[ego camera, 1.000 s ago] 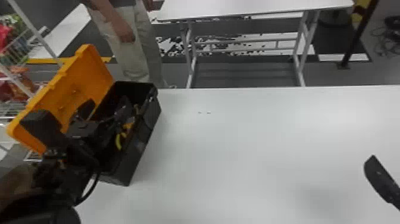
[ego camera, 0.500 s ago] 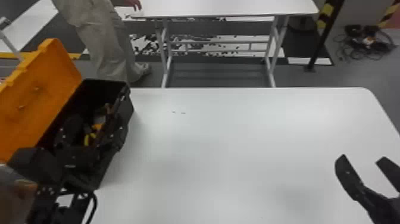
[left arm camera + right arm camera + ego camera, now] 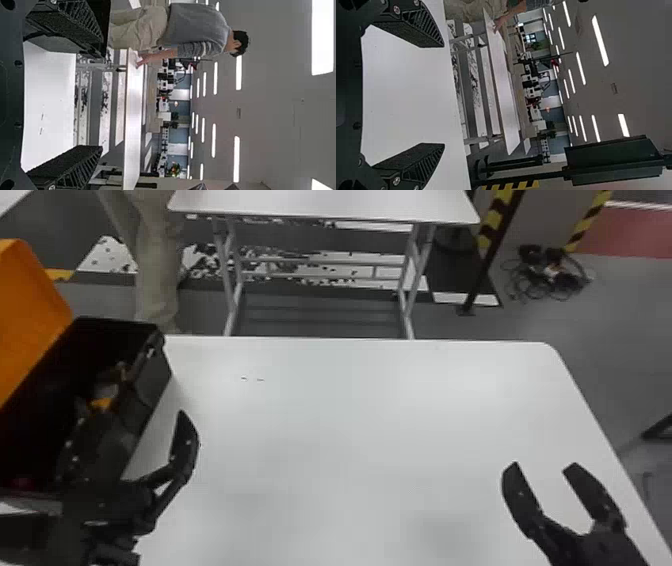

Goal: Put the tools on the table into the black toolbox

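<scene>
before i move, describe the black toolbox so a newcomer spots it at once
Start at the near white table and go to its left end. There the black toolbox stands open, its raised orange lid setting it apart from the black left gripper.

At the worktop's (image 3: 350, 415) left edge, the black toolbox (image 3: 150, 382) and its orange lid (image 3: 27, 315) are cropped by the head view's left side, the box partly hidden behind the left gripper (image 3: 137, 420). Tools (image 3: 102, 403) inside blur beyond identification.
</scene>
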